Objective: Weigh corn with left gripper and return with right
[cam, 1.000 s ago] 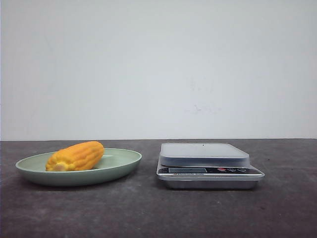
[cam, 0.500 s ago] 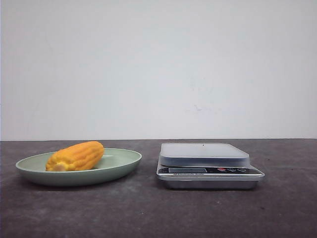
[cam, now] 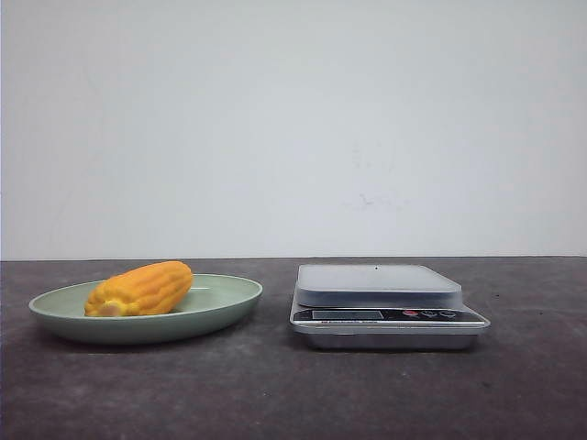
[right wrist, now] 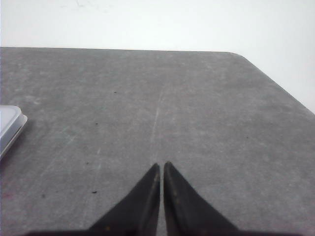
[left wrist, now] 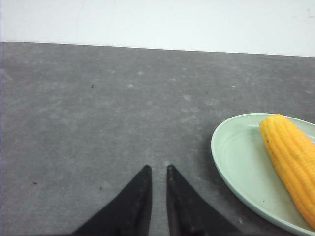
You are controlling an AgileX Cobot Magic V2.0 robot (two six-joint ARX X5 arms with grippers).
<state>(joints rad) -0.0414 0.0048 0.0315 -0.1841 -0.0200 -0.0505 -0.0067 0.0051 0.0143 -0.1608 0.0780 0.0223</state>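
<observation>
Corn [left wrist: 290, 164] beside left pincer [left wrist: 157, 169], apart

Shallow pale-green plate [cam: 225, 298] at left on a dark grey, mottled table [cam: 275, 394]; oval in outline from the front, with a low flaring rim. Digital kitchen scale [cam: 388, 316] just beside it at right, not touching: flat silver-grey weighing platform [cam: 378, 278] above a dark front panel with a small display window [cam: 347, 314] and round buttons [cam: 429, 313], one red. Display reading too small to tell. Plain white wall [cam: 293, 128] behind the table's far edge. Same plate rim [left wrist: 219, 157] in left wrist view; one rounded scale corner [right wrist: 12, 125] in right wrist view.
</observation>
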